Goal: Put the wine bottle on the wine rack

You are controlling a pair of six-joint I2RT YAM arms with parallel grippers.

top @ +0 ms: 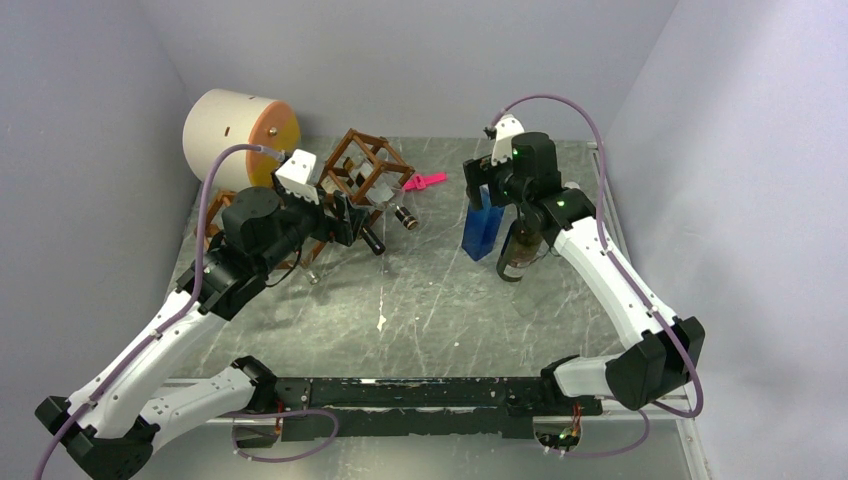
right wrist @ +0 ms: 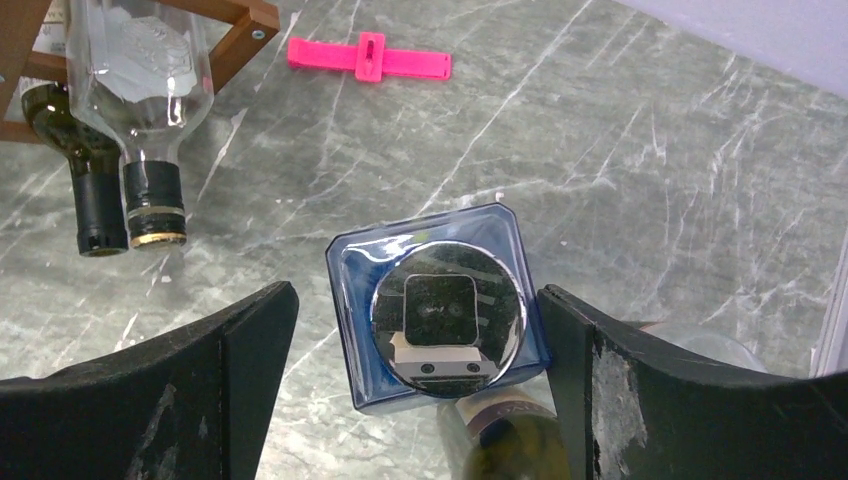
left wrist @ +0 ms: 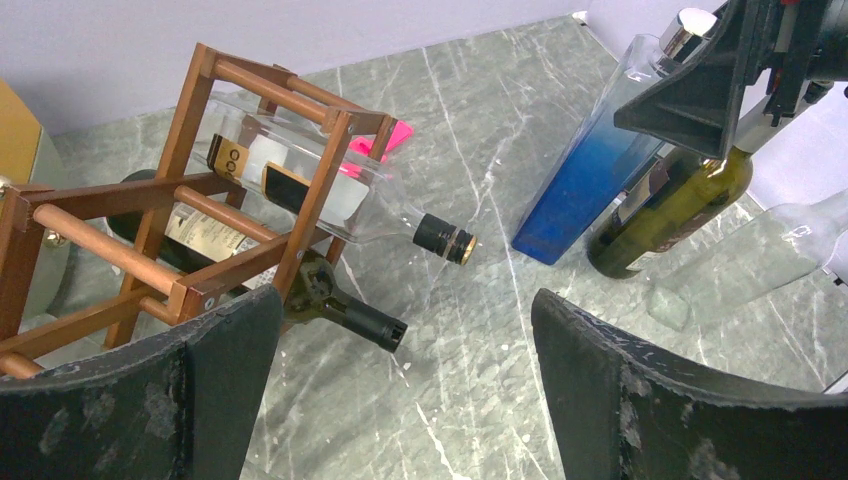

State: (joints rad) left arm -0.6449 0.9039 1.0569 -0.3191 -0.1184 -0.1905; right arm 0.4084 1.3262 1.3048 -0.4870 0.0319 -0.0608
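- Pincers, two: the right gripper (right wrist: 412, 312) hangs with its jaws wide apart straight above a blue square bottle (top: 481, 232), one finger on either side of the silver cap, clamped on nothing.
- The left gripper (left wrist: 405, 310) also stands wide apart and holds nothing. It faces the wine rack (left wrist: 320, 200) from just beside it.
- Bottles, six. Three stand together near the far right corner of the tabletop (top: 440, 300): the blue one, an olive-green wine bottle (left wrist: 670, 210) touching or just beside it, and a clear bottle (left wrist: 745, 255) next to that.
- Three lie in the rack, necks poking out toward the middle of the tabletop: a clear bottle with a black-and-gold cap (left wrist: 380, 215) above, a dark bottle (left wrist: 345, 315) below, another clear one at the near left.
- One rack, reddish-brown, toward the far left of the tabletop.
- One pink clip (right wrist: 370, 57) lies flat near the far edge, between the rack and the standing bottles.
- One cream-and-orange drum (top: 235, 125) fills the far left corner.
- The tabletop is grey, white-veined marble; plain pale lilac walls (top: 420, 60) close it in on three sides.
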